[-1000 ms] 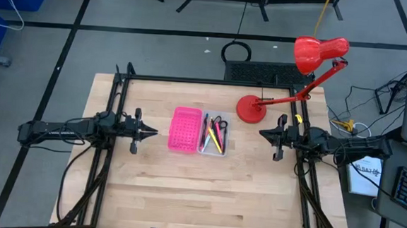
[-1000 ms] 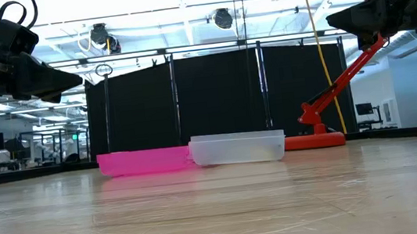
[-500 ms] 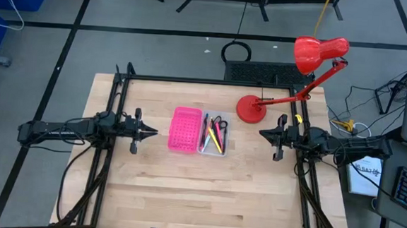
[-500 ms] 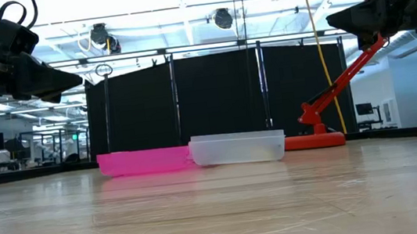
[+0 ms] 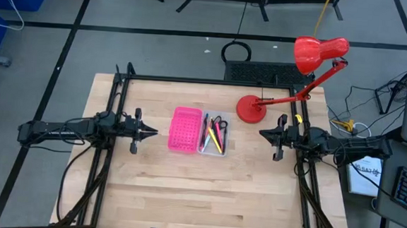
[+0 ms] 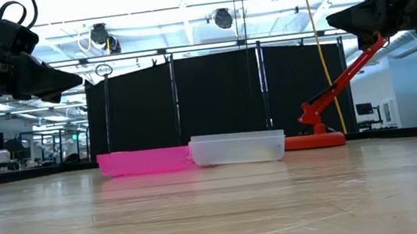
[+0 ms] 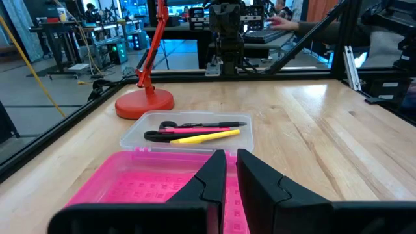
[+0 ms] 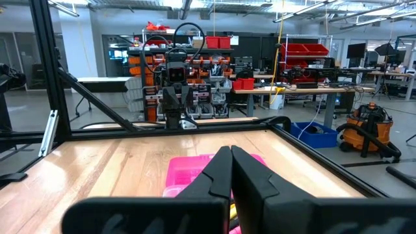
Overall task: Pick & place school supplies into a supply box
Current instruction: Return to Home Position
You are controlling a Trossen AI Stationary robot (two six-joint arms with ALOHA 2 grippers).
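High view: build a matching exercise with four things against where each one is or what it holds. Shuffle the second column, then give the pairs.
Things:
1. supply box
2. pink tray
3. red lamp base
4. left gripper

Places or states:
A. raised above the table, pointing at the pink tray
B. holds pens and scissors
C. lies right beside the supply box, toward the left gripper
D. stands on the table, on the box's side away from the pink tray

Pairs: 1-B, 2-C, 3-D, 4-A

You see a light wooden table on grey floor crossed by black lines; a red desk lamp stands on it; black curtain panels hang behind; ceiling lights overhead.
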